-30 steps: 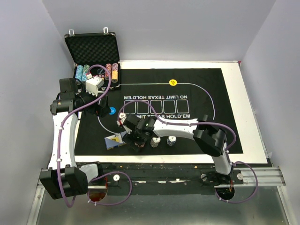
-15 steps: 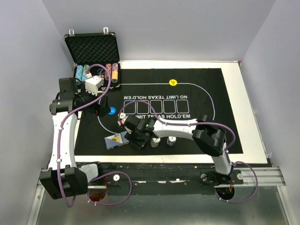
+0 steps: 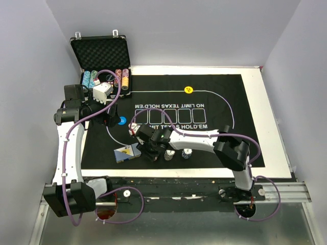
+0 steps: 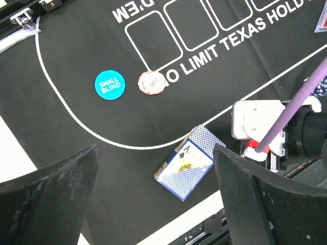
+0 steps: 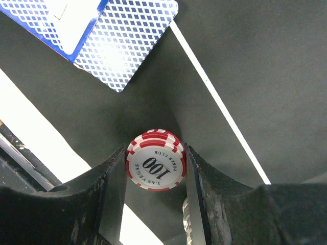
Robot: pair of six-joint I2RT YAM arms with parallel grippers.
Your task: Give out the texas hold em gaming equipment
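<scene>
**Top external view.** Against the preceding frames, the right arm's elbow has edged toward 3 o'clock. The right end effector (image 3: 152,151) has drawn slightly off the card pack (image 3: 126,153), staying low over the 6 o'clock margin of the mat (image 3: 219,138). The left arm is unchanged, and the left end effector (image 3: 113,120) hangs beside the blue SMALL BLIND button (image 3: 121,121). The first placed stack (image 3: 169,154) and the second placed stack (image 3: 187,152) stand just to 3 o'clock of the right end effector. Judgement: a third stack is being positioned in that row. The yellow button (image 3: 188,90) lies at 12 o'clock on the mat. The open case (image 3: 99,51), with chips racked inside, sits at 10 o'clock on the tabletop (image 3: 271,127).

**Left wrist view.** The left end effector is spread wide and holds nothing. A single red-and-white chip (image 4: 151,82) lies just beside the button, not touching it.

**Right wrist view.** The fingers are pressed against both sides of a stack of red-and-white 100 chips (image 5: 156,166), pinching it. The card pack lies at 11 o'clock, near but apart, and the placed stack beside the right finger is the closest obstruction. Whether the stack has reached the mat cannot be determined.
</scene>
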